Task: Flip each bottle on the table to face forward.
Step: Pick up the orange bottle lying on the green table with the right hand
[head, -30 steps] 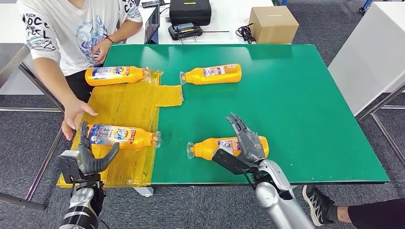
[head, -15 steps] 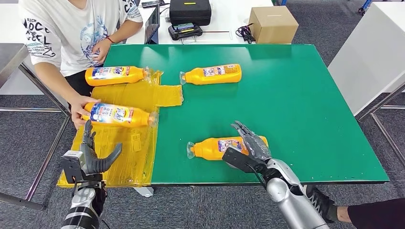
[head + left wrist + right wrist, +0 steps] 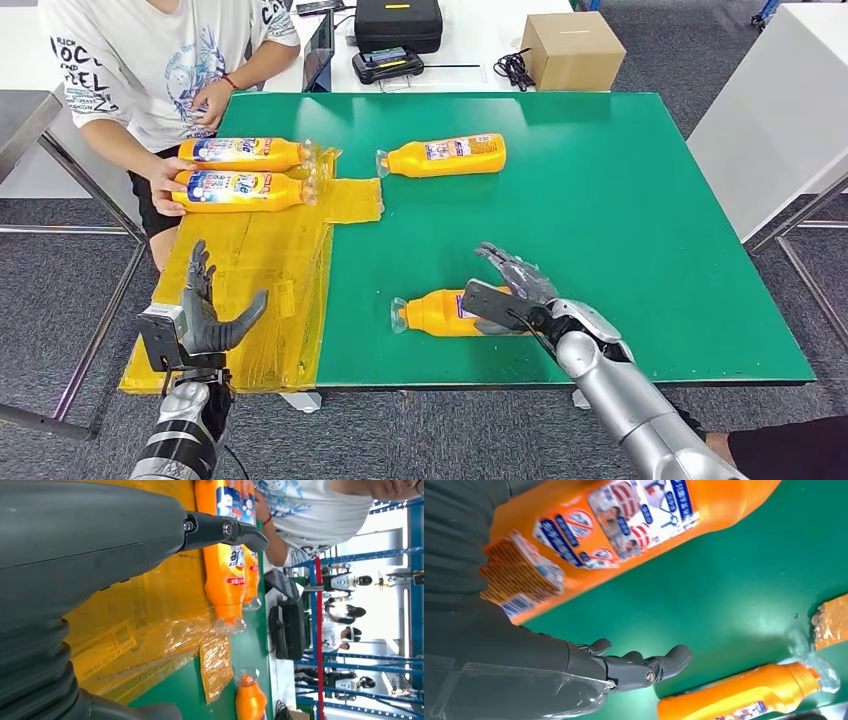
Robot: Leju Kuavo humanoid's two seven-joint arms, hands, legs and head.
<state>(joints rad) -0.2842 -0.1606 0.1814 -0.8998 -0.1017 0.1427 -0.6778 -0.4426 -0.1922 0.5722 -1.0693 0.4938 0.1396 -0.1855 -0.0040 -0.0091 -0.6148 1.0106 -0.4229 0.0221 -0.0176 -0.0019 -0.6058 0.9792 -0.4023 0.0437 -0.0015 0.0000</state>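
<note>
Four orange bottles lie on their sides on the green table (image 3: pixel 620 220). The near bottle (image 3: pixel 440 312) (image 3: pixel 624 525) lies under my right hand (image 3: pixel 510 290), whose fingers (image 3: pixel 639 667) stretch out over it and past it above the green top, not curled round it. A far-middle bottle (image 3: pixel 445 155) (image 3: pixel 744 695) lies alone. At the far left, one bottle (image 3: pixel 240 150) lies beside another (image 3: pixel 240 190) (image 3: pixel 227 555) that a person's hand (image 3: pixel 165 180) holds. My left hand (image 3: pixel 205 315) stands open over the yellow patch, holding nothing.
A yellow taped patch (image 3: pixel 260 260) covers the table's left part. The person (image 3: pixel 150 60) sits at the far-left corner. Behind the table are a cardboard box (image 3: pixel 572 50) and a black case (image 3: pixel 398 22). A white table (image 3: pixel 780 110) stands to the right.
The person carried the near-left bottle away from my left hand and laid it beside the far-left one. My right hand tipped down over the near bottle. My left hand rose a little.
</note>
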